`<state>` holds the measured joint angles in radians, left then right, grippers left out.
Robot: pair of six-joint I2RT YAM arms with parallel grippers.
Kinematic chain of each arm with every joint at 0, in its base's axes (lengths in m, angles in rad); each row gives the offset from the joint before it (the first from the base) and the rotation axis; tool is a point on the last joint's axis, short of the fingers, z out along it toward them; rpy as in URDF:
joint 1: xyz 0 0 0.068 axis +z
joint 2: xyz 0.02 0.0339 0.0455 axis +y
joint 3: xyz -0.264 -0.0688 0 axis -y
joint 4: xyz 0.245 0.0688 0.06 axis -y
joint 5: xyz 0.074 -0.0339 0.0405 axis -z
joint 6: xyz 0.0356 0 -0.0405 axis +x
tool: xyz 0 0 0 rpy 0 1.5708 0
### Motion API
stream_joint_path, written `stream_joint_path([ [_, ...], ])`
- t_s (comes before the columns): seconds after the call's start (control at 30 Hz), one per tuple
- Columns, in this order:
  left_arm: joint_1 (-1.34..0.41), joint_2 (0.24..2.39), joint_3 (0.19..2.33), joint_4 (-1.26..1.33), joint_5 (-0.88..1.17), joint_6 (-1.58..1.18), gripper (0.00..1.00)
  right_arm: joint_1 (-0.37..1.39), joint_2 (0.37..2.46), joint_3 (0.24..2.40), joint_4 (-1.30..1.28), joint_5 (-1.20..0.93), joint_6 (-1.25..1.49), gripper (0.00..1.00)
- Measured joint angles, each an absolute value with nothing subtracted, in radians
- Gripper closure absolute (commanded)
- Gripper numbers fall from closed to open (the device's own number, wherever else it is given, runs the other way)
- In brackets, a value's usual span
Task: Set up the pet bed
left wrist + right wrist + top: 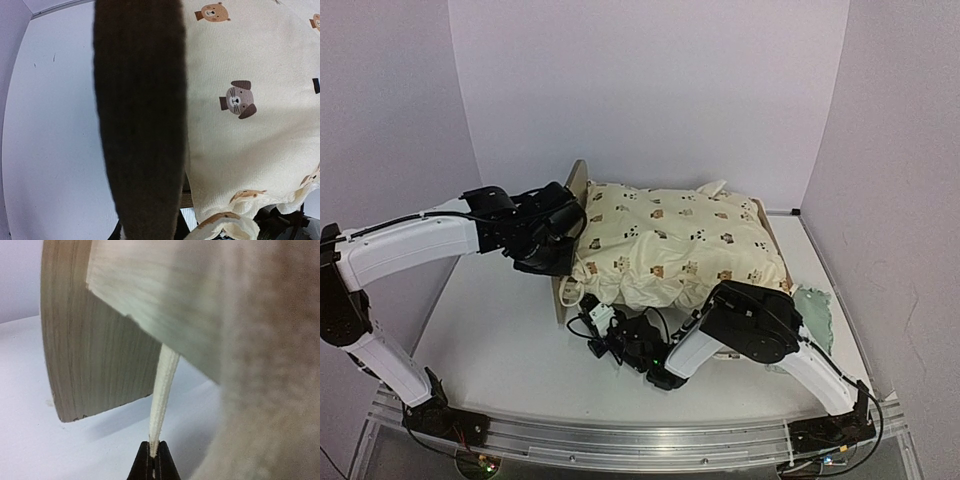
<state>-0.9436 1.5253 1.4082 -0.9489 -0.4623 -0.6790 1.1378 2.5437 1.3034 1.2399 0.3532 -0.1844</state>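
1. The bed (pixel 577 180) stands mid-table, its long side running left to right, with its tall end board at the left.
2. The cushion (pixel 670 240) lies on it and covers nearly all of the frame; its near edge bulges over the near rail.
3. A pillow (pixel 815 310) lies on the table (pixel 510 340) just right of the bed, not on it.
4. The right jaws are pressed together on a thin cream tie (pixel 162 390), which runs up from them behind the bed's wooden rail, close beside a wooden board of the bed at its near left corner.
5. The left jaws are at the bed's left end, against the cushion; they are nearly shut, most likely pinching something, though one blurred finger fills that wrist view.
6. Step in hand, as I judge it: fastening the cushion to the frame by its tie.
7. The next move likely calls for leading the tie around the frame with light tension, so the cushion is not dragged off.
8. The pillow is not yet placed.
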Motion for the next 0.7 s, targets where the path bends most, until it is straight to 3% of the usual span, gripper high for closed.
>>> stream_joint_path([
  [0.33,-0.942,1.488,1.272,-0.809,-0.474,-0.662,1.00,1.189,2.440,1.116,1.236,0.171,-0.075,1.00],
  [0.7,-0.872,1.485,1.168,-0.639,-0.439,-0.589,1.00,1.252,2.378,1.067,1.228,0.005,0.042,1.00],
])
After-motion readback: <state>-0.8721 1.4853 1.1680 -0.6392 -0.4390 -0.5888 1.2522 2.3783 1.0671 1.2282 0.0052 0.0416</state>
